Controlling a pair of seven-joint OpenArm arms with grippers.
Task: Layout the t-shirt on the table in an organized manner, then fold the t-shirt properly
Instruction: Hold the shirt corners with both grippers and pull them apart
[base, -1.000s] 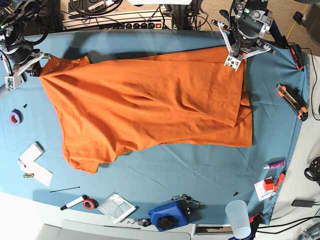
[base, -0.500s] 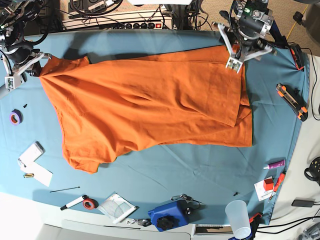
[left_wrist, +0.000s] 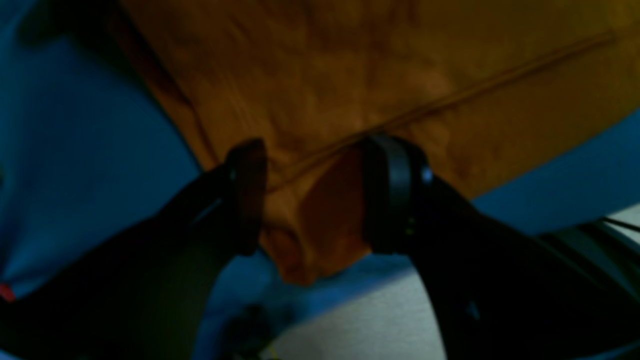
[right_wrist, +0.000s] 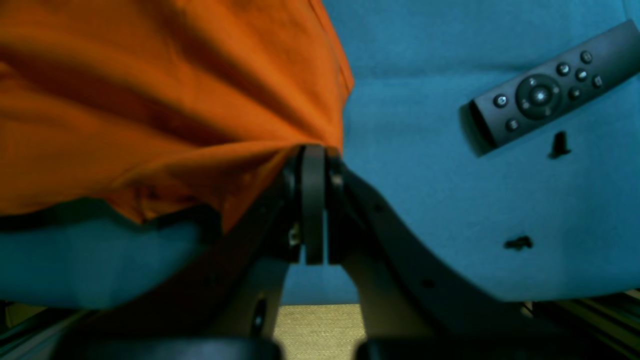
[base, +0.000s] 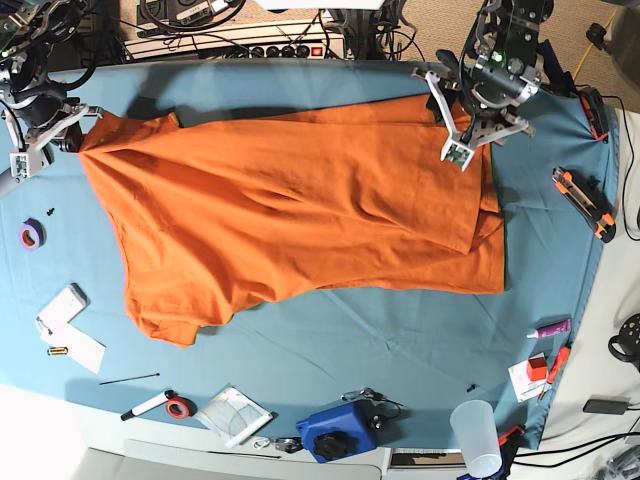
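The orange t-shirt (base: 300, 210) lies spread across the teal-covered table (base: 400, 340), with a doubled layer at its right end. My left gripper (left_wrist: 320, 195) is open, and its fingers (left_wrist: 245, 195) straddle a corner of the t-shirt (left_wrist: 350, 90) near the table's far edge. In the base view the left gripper (base: 462, 140) is at the shirt's top right corner. My right gripper (right_wrist: 313, 165) is shut on an edge of the t-shirt (right_wrist: 150, 100), and in the base view it (base: 72, 142) is at the shirt's top left corner.
A black remote (right_wrist: 555, 85) lies on the cloth near the right gripper. An orange utility knife (base: 598, 205) is at the right edge. Purple tape (base: 32, 235), papers (base: 70, 325), a blue tool (base: 335, 430) and a plastic cup (base: 478, 438) line the left and front edges.
The arm on the base view's right has turned and shifted slightly left and down over the shirt's top right corner. The other arm and the shirt have not moved.
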